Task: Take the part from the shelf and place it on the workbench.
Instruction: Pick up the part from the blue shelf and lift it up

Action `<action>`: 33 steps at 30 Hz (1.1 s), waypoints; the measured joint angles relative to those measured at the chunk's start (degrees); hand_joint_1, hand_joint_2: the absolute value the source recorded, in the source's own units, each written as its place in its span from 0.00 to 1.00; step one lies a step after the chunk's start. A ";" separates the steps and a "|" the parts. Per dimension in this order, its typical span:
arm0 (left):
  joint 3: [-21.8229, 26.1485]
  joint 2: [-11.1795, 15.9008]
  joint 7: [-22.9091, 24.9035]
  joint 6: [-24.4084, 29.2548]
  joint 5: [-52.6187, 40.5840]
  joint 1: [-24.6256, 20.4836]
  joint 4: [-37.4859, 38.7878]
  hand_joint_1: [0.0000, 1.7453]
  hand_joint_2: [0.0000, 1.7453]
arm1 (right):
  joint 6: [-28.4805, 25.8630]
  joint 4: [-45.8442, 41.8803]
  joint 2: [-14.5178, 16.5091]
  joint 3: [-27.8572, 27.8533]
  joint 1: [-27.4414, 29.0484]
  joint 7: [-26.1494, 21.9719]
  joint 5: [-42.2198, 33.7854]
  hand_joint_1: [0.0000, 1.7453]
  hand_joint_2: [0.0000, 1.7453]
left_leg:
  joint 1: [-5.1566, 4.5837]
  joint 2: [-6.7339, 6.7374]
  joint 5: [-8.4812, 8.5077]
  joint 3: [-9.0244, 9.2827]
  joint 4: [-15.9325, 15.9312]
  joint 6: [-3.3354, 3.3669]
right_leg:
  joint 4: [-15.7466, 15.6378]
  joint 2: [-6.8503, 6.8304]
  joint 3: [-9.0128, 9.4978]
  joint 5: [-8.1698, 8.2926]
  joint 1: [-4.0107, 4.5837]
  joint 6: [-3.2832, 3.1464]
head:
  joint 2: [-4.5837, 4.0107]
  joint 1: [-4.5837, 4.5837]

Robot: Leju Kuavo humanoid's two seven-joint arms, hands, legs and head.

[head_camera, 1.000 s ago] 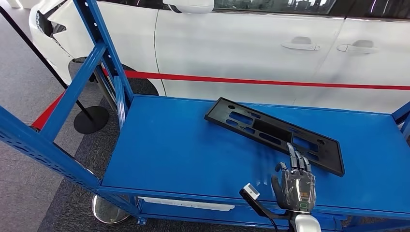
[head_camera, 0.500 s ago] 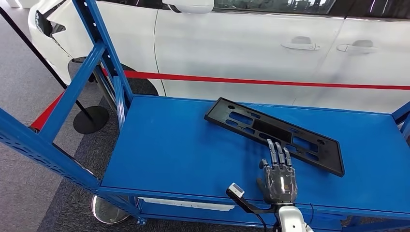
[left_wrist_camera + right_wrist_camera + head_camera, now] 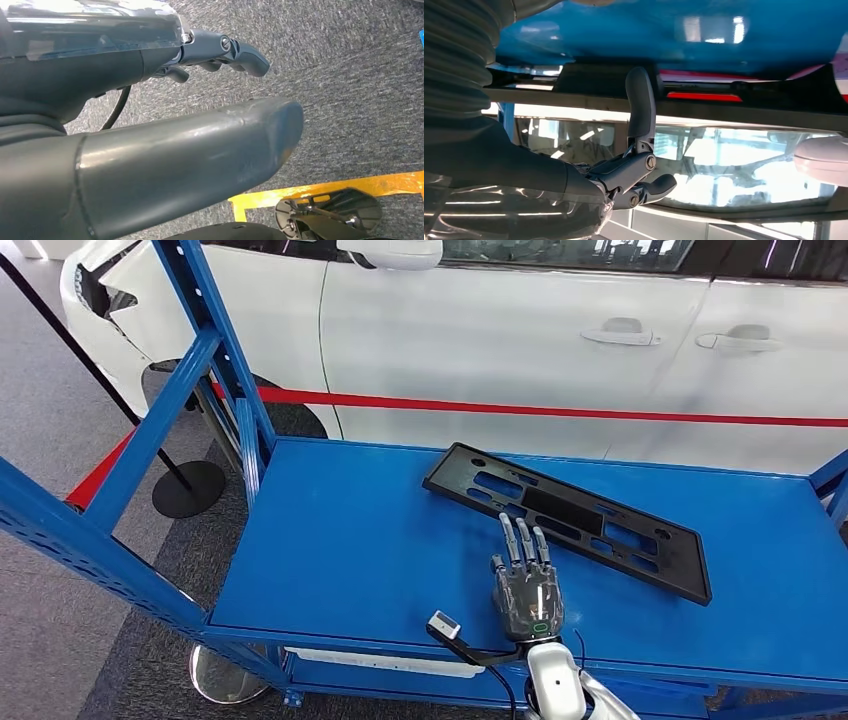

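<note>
Reaching forward over the shelf (image 3: 330, 540), the right hand (image 3: 525, 585) lies flat, index finger bent down, the other fingers straight, holding nothing, fingertips near the part (image 3: 570, 515) at 1 o'clock.

Parked just behind the blue rack: a glossy white car (image 3: 520, 340) with two door handles (image 3: 622, 331) and a side mirror (image 3: 392, 251). Stretched along its flank, a red barrier belt (image 3: 560, 409). Stood on grey carpeted floor (image 3: 40, 420) beside the front wheel, a black stanchion post with a round base (image 3: 188, 487). Marked on that carpet, a yellow floor line (image 3: 320, 191).
</note>
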 joint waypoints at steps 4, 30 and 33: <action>-0.01 0.00 0.03 0.01 -0.02 0.01 -0.01 0.00 0.00 | -0.10 0.61 0.00 0.96 -0.64 0.09 0.00 0.00 1.00 | 0.00 0.00 0.00 0.02 0.00 0.00 | 0.00 0.00 0.03 0.00 0.00 0.00 | 0.00 -0.01; 0.04 0.03 -0.80 0.40 0.04 0.04 -0.01 0.00 0.00 | -7.05 -4.61 -4.62 5.85 -4.40 5.21 -0.01 0.00 0.25 | -0.03 -0.04 -0.01 0.00 0.01 0.02 | -0.02 -0.04 0.01 0.00 -0.02 0.00 | 0.00 -0.02; 0.05 0.07 -0.79 0.45 0.04 0.08 -0.01 0.00 0.00 | -8.61 -7.65 -5.48 2.39 -3.37 -1.41 -0.01 0.00 1.00 | -0.03 -0.12 -0.02 -0.02 0.01 0.04 | -0.03 -0.12 0.02 0.00 -0.03 -0.01 | 0.00 0.00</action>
